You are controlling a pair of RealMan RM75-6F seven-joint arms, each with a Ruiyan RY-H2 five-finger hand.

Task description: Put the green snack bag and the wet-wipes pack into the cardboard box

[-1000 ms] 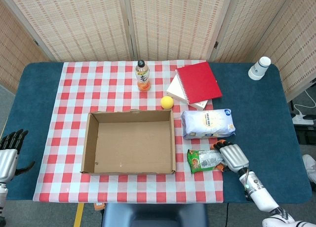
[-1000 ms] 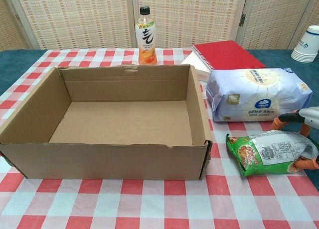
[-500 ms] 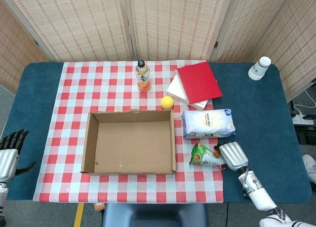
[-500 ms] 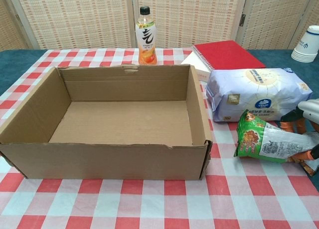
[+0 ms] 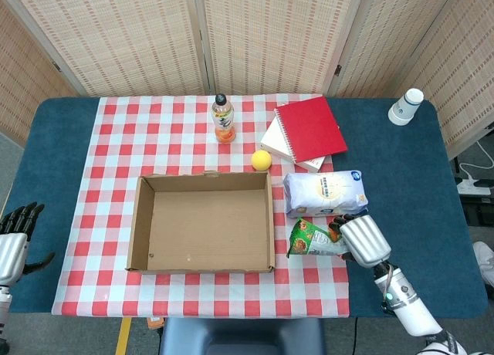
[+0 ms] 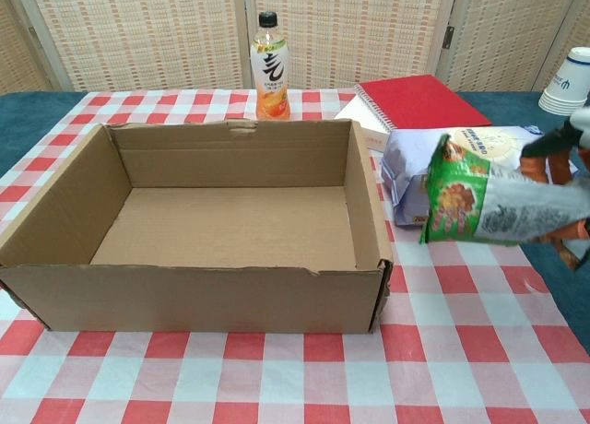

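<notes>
My right hand (image 5: 361, 241) (image 6: 564, 195) grips the green snack bag (image 5: 310, 238) (image 6: 481, 203) and holds it in the air, just right of the open cardboard box (image 5: 202, 222) (image 6: 212, 226). The white wet-wipes pack (image 5: 324, 192) (image 6: 415, 170) lies on the checked cloth behind the bag, partly hidden by it in the chest view. The box is empty. My left hand (image 5: 14, 236) hangs off the table's left edge with its fingers spread and nothing in it.
Behind the box stand an orange drink bottle (image 5: 223, 119) (image 6: 269, 69), a yellow ball (image 5: 261, 160) and a red notebook (image 5: 310, 128) (image 6: 420, 100) on a white book. Stacked paper cups (image 5: 405, 106) (image 6: 569, 81) sit at the far right on the blue table.
My right hand closed on the green snack bag, lifted it off the cloth and carried it up and slightly towards the box. The left hand stayed still.
</notes>
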